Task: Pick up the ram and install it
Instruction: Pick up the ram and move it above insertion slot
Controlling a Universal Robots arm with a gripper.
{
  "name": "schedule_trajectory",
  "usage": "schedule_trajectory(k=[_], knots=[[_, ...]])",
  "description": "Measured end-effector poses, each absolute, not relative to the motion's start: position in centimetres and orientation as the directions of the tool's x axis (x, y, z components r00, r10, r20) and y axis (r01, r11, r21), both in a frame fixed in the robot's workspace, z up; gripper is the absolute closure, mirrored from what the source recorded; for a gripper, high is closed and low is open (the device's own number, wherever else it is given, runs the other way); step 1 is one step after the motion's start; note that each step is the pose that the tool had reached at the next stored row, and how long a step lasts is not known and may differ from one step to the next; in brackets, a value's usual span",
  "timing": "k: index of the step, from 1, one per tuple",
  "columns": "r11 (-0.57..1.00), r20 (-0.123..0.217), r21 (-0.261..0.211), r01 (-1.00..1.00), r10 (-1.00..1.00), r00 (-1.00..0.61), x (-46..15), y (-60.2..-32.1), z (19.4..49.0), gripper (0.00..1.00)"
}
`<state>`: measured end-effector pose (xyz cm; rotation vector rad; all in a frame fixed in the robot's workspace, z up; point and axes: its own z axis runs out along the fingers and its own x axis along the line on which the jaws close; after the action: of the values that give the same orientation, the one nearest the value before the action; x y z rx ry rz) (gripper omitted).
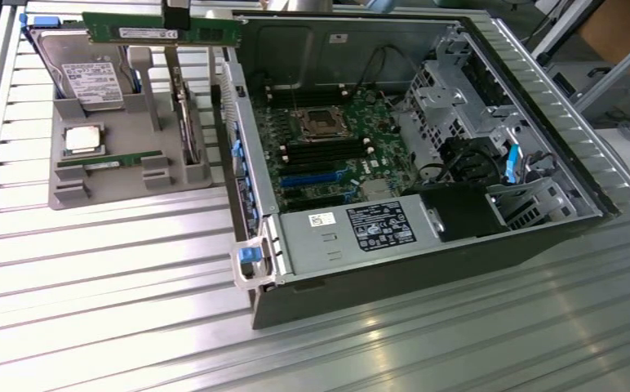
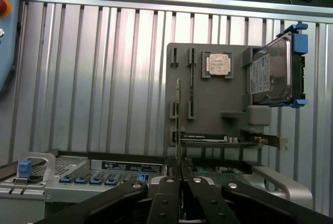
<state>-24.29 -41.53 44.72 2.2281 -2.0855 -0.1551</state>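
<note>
Honestly, you won't get any readable text out of these. The ram [image 1: 162, 31] has a white sticker with print, the hard drive [image 1: 89, 77] has a big white label, and the power supply [image 1: 337, 245] carries a dark label plus a small white one, but every line is too tiny to make out. Same goes for the processor chip [image 1: 83, 140] markings.

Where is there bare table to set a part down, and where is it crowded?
Free: the slatted table in the exterior view's lower left, bordered by the grey tray and the computer case; also the strip below the case. Crowded: the tray, near the gripper holding the ram, and the case's inside.
</note>
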Motion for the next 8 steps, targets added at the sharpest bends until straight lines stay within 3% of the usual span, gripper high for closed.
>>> schedule_trajectory(k=[8], knots=[[-0.067, -0.016, 0.137, -0.988, -0.998, 0.065, -23.1, -41.5, 44.6, 0.88]])
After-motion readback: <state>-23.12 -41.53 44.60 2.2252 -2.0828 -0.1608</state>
